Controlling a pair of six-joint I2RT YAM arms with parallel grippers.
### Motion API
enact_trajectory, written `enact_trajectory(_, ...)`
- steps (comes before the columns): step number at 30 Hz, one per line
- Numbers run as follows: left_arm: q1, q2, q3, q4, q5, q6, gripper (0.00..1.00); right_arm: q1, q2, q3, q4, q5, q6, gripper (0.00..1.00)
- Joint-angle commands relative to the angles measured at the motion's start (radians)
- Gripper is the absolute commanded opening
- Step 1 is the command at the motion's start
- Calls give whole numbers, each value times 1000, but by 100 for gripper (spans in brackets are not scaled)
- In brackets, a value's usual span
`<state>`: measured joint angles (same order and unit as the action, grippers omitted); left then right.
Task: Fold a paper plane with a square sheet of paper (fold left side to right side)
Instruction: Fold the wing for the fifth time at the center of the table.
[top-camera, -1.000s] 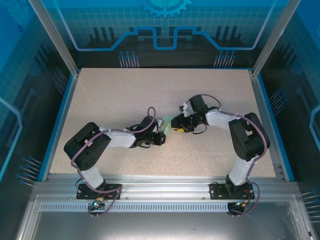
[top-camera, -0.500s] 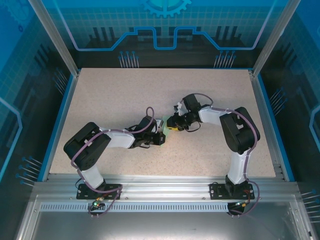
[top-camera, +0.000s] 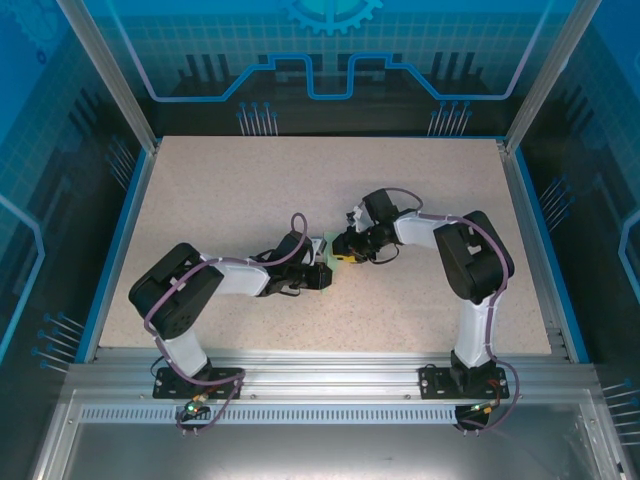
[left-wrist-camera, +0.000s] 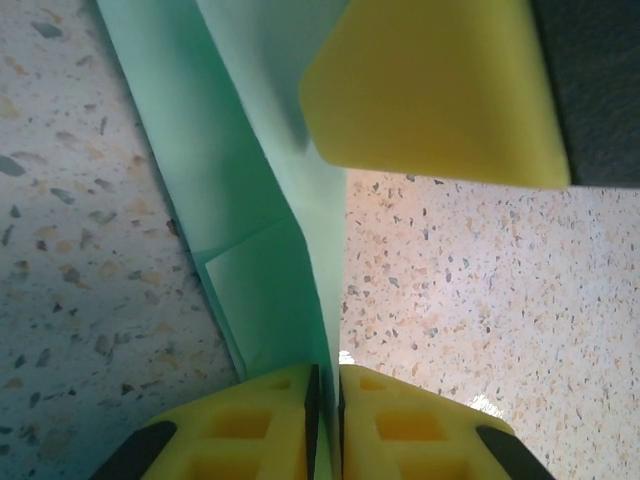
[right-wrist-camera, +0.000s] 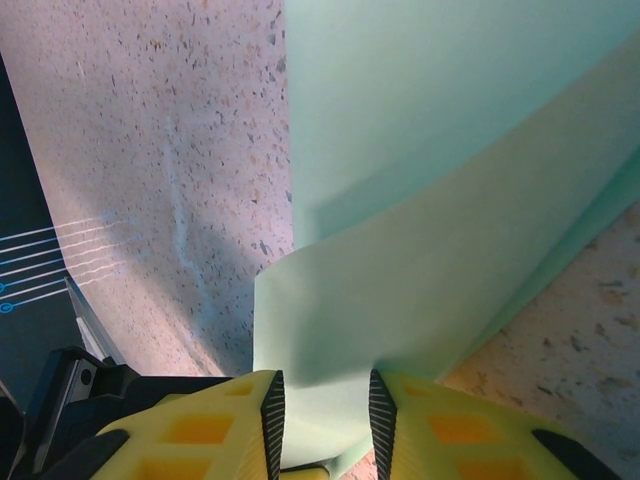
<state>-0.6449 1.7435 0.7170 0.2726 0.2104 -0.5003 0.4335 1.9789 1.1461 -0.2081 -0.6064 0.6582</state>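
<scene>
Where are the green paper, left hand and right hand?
green paper (right-wrist-camera: 430, 120), right wrist view, flat upper layer
left hand (left-wrist-camera: 323, 378), left wrist view, between fingertips
right hand (right-wrist-camera: 325, 390), right wrist view, between fingertips

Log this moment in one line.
left gripper: shut on paper | right gripper: open around raised flap | paper: creased, on table

Speckled table (top-camera: 230, 200) carries a creased mint-green sheet of paper (left-wrist-camera: 250, 150).

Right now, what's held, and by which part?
Left pincer pinches the square sheet of paper by its raised edge; right pincer straddles a lifted flap, grip unclear.
</scene>
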Motion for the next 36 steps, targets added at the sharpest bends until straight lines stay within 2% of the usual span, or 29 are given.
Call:
enact_trajectory(1,10,27,-12,6,21,-22,16,16,17,23,-10,4,3,32)
enact_trajectory(9,21,41,-27,40,41,-47,10,13,-3,31,-22,1,-15,33)
enact_trajectory(17,25,56,-40,64,59,-63,8,-14,-52,40,-42,-12,-34,33)
enact_trajectory(36,28,71,-37,61,64,-59,8,13,49,97,-24,4,-27,33)
